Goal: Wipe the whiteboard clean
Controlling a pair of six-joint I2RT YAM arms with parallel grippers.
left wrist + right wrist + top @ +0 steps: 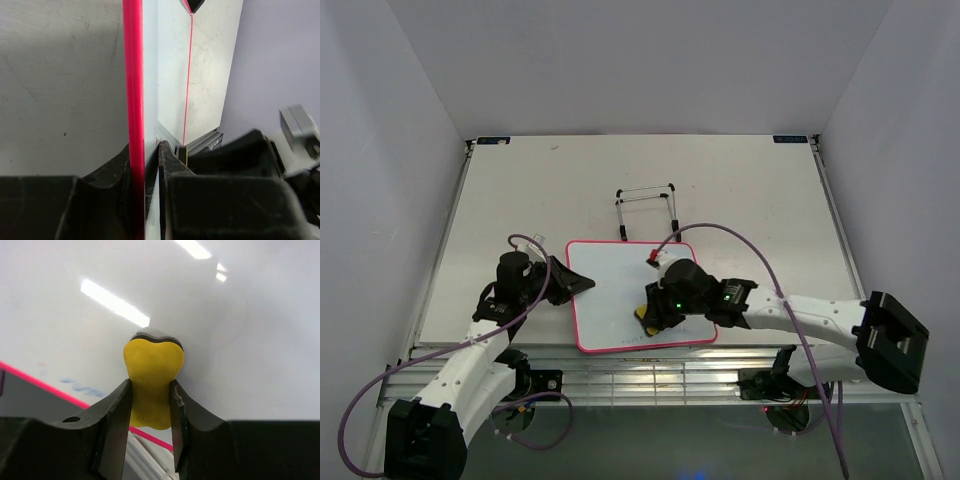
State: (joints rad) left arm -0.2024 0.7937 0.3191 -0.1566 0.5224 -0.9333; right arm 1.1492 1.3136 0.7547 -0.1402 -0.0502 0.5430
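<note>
The whiteboard (615, 290), white with a pink frame, lies flat near the table's front edge. My left gripper (570, 282) is shut on its left edge. In the left wrist view the pink frame (133, 75) runs between the fingers of the left gripper (147, 155). My right gripper (655, 315) is over the board's near part, shut on a yellow eraser (646, 318). In the right wrist view the eraser (152, 362) is pinched by the right gripper (150, 390), its dark pad against the board (235, 315). Faint blue marks (80, 386) lie by the pink near edge.
A thin silver tube stand with black joints and feet sits just behind the board. The metal rail of the table's front edge (650, 380) runs close below the board. Grey walls close in the table on the left, right and back.
</note>
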